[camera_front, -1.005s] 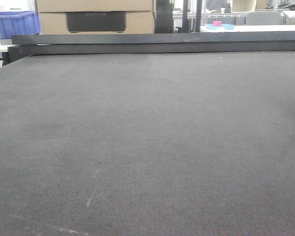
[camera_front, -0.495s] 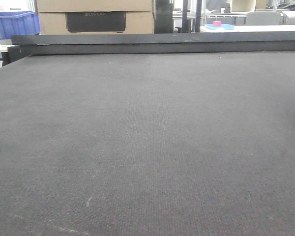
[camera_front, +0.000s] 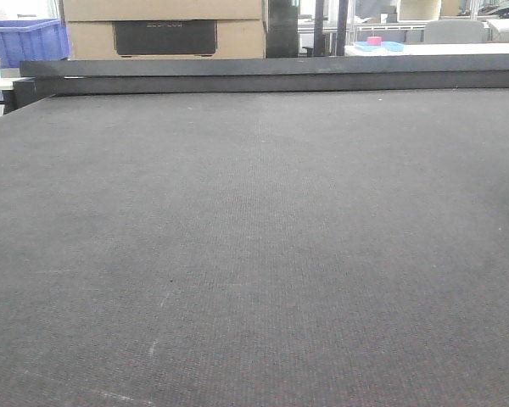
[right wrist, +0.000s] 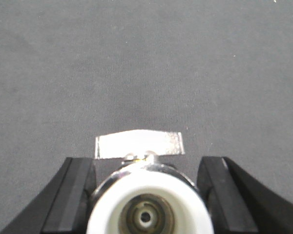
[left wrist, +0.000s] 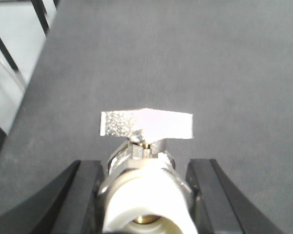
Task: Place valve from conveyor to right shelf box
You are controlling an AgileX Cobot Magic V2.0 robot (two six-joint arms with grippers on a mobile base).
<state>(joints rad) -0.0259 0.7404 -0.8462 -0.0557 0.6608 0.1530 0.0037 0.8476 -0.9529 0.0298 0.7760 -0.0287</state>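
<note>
In the left tool (left wrist: 144,165), a valve (left wrist: 145,124)

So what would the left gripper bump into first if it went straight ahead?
Most likely the conveyor: the left gripper, holding a valve, points at dark belt, with nothing else in its line. How far off is hard to judge.
</note>
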